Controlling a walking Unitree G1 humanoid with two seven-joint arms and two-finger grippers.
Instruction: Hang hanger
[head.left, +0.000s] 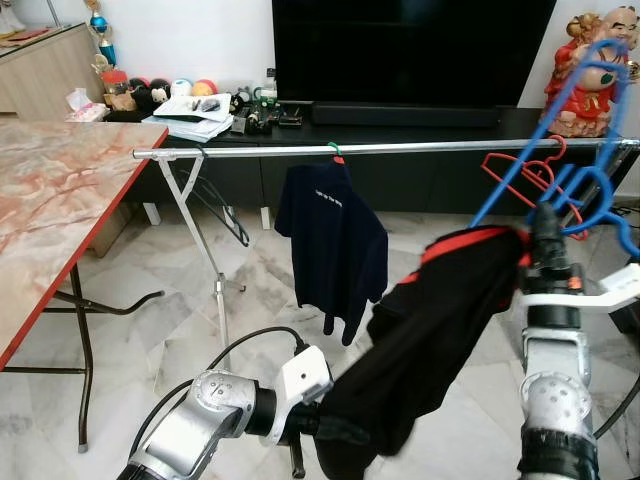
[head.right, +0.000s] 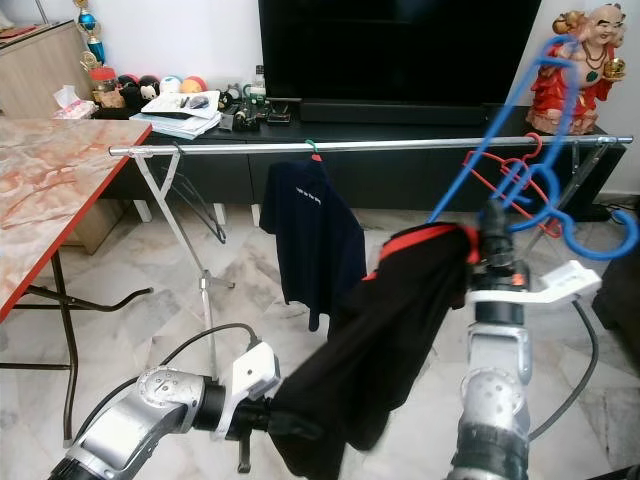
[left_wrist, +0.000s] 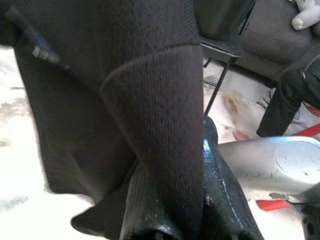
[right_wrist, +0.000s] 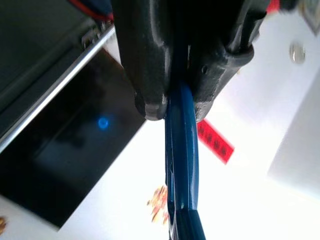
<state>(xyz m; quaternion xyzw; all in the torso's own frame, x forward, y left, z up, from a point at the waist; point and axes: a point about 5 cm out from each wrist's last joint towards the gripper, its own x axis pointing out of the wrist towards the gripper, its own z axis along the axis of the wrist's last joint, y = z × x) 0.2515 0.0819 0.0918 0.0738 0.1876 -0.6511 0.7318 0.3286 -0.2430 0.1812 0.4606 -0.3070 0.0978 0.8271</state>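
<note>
Right claw clamped on blue hanger, raised near clothes rail — left claw pinching black garment draped between both arms, below rail.

Bright blue hanger at about 2 o'clock, with a black garment trimmed in red slung under it. Navy shirt with small white lettering (unreadable) hangs from the silver rail at 12. Red hanger alongside. Pink-veined marble tabletop, red edge, at 9
</note>
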